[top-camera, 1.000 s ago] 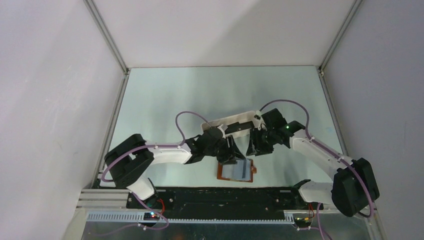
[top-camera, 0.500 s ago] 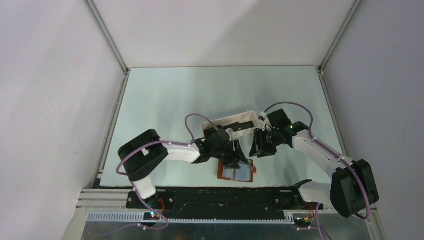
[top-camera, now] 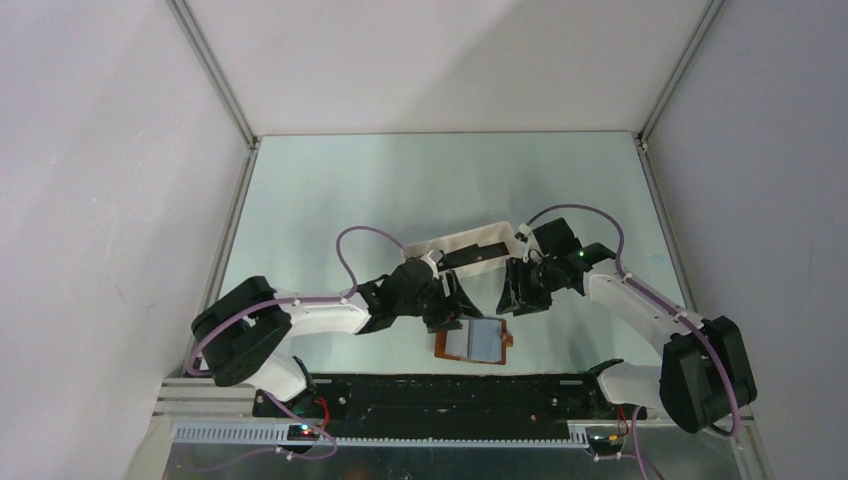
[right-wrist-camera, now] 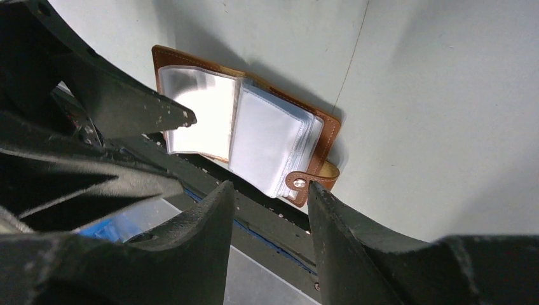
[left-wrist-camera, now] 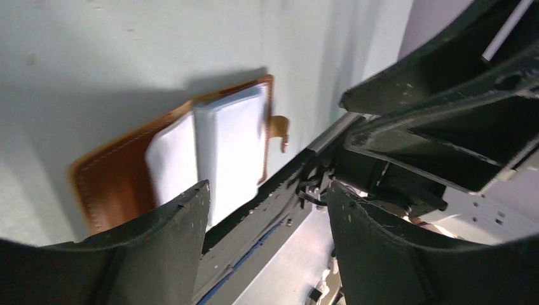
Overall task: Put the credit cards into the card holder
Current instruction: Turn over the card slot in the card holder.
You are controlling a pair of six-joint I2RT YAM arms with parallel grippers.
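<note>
the card holder (top-camera: 473,341) lies open and flat, its long side running left to right. the left gripper (left-wrist-camera: 267,190) hangs just beside its far left corner — jaws apart, holding nothing. the right gripper (right-wrist-camera: 270,187) is a little farther off, open and empty too.

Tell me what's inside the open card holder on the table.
The card holder lies open, showing pale clear sleeves that look empty, with nothing dark in them. Lower sleeves in the stack are covered by the top ones.
</note>
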